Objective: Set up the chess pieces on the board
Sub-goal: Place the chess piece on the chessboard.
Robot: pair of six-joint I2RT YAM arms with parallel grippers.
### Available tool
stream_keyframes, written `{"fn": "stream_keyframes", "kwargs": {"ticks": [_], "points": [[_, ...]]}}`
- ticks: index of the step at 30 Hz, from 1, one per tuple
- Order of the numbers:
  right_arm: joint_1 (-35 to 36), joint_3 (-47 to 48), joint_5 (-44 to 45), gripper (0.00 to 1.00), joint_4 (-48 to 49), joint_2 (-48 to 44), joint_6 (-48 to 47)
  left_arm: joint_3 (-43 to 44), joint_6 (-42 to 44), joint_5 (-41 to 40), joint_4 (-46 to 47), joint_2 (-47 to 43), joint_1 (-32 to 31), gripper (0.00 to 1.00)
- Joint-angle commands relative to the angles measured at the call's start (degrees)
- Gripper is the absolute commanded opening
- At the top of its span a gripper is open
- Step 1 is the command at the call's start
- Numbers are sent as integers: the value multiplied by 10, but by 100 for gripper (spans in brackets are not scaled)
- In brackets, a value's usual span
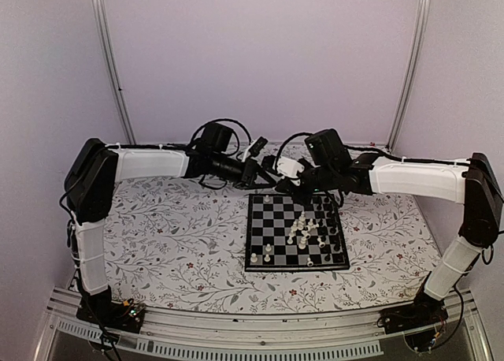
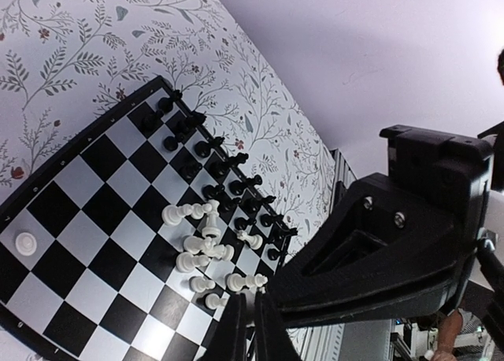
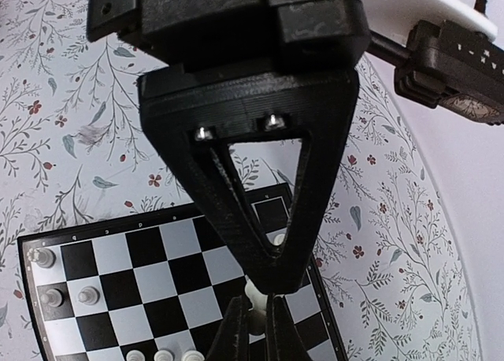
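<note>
The board [image 1: 272, 227] lies mid-table. Black pieces [image 2: 213, 160] stand in rows along its right side [image 1: 335, 227]. A heap of white pieces [image 2: 201, 247], several lying down, sits beside them [image 1: 303, 231]. A few white pieces stand at the left edge [image 1: 260, 257] and show in the right wrist view [image 3: 47, 276]. Both grippers meet above the board's far left corner. My right gripper [image 3: 256, 329] is shut on a white piece [image 3: 257, 292]. My left gripper [image 2: 250, 329] has its fingers nearly together with something pale between them, tip to tip with the right one.
The floral table surface [image 1: 181, 235] surrounds the board. The left gripper's black body [image 3: 244, 140] fills the upper right wrist view. The right gripper's body [image 2: 394, 243] fills the right of the left wrist view. Purple walls and metal posts [image 1: 114, 61] stand behind.
</note>
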Motion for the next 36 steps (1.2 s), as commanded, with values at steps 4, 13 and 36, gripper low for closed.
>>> {"fn": "stream_keyframes", "kwargs": {"ticks": [4,13,36], "points": [[4,10,-7,0,-8,4,0,19,37,9,-24,-26,3,18],[13,88,-68,0,-173,37,-47,80,148,-262,-216,-81,21,36],[67,244,-63,0,-380,248,-69,-101,149,-408,-95,-240,82,41]]}}
